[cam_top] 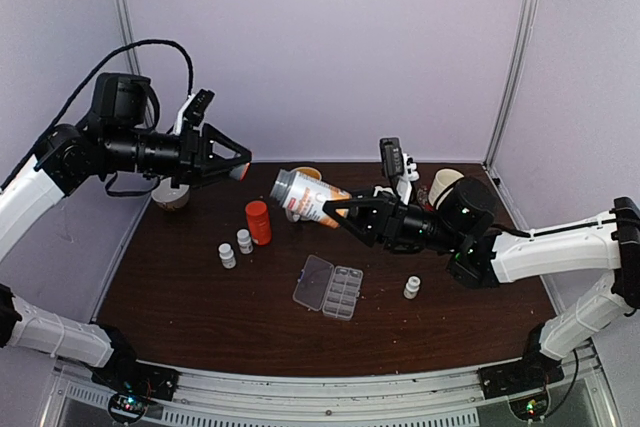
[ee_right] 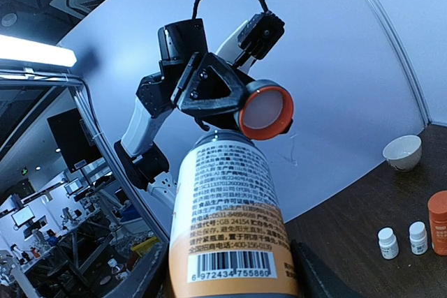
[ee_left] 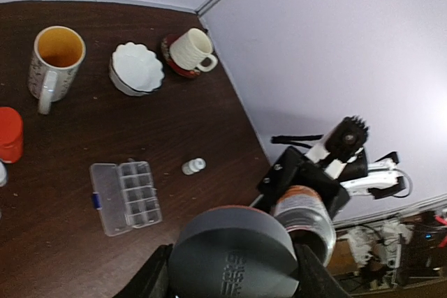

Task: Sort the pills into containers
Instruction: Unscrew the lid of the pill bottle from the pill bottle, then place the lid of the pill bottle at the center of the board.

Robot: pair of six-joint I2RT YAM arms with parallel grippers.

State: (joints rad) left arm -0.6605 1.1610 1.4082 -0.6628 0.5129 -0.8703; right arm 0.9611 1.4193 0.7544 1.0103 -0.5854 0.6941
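Two grips | left gripper (cam_top: 233,166) pinches grey round cap (ee_left: 234,256) | right gripper (cam_top: 345,209) clamps orange-labelled plastic bottle (cam_top: 305,197) | next: left gripper sets cap down on table.

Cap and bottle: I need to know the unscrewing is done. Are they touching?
Apart. The top view shows a clear gap between cap and bottle.

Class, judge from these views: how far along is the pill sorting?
Done: the organizer box lies open, and the cap is off, held by the left gripper. In hand: the right gripper holds the opened bottle on its side in the air. Left: the compartments look empty, so all the sorting remains.
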